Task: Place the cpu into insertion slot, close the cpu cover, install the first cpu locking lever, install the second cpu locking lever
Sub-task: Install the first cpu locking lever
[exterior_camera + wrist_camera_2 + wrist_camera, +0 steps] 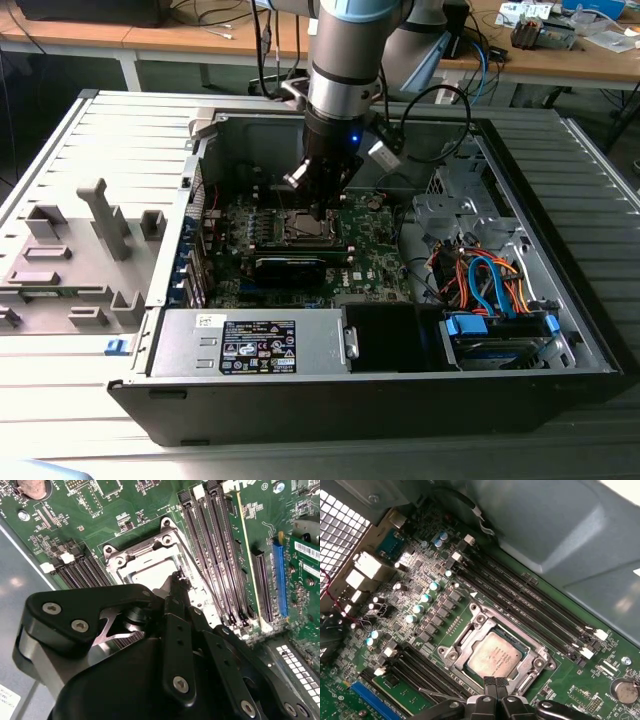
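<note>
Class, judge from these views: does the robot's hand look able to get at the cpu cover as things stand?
Probably yes. The hand hangs right at the edge of the cpu cover, which lies down around the cpu. Nothing stands between them, and the memory slots sit off to both sides.

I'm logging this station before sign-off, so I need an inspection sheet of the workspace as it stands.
Surface: open computer case on a grey slatted bench.
Job's things: cpu lies in the insertion slot; cpu cover is down around it.
Clutter: grey plastic fixtures on the bench at the exterior view's left.
Hand: hand shut, fingertips together at the socket's edge, holding nothing.
Cables: orange and blue bundle inside the case; a black cable loops by the arm.
Surroundings: wooden desks behind.
</note>
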Robot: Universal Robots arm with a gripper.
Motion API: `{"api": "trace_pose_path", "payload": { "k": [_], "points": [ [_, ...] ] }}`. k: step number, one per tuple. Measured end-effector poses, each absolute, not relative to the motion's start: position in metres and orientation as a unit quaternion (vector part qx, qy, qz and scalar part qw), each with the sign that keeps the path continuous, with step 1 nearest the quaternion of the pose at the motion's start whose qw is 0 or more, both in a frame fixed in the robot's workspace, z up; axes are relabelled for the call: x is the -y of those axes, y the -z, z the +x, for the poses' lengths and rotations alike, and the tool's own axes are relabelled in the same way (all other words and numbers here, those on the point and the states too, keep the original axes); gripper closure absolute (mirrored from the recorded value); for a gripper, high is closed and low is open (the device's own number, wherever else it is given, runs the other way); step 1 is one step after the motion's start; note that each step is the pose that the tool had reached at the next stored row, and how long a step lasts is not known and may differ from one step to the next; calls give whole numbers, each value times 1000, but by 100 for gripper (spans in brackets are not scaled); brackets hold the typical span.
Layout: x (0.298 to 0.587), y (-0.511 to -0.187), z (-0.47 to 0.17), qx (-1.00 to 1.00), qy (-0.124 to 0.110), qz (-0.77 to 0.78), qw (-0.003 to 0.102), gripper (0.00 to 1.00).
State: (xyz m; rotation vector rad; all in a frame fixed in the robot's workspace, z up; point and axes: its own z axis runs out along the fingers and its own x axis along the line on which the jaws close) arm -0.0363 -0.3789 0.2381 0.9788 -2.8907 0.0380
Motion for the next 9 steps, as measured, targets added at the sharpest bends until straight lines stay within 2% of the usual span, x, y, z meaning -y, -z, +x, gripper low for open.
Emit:
{"api": "trace_pose_path", "payload": {
  "k": [9],
  "points": [
    [379,-238,-36,941,-13,336,45,89]
  ]
}}
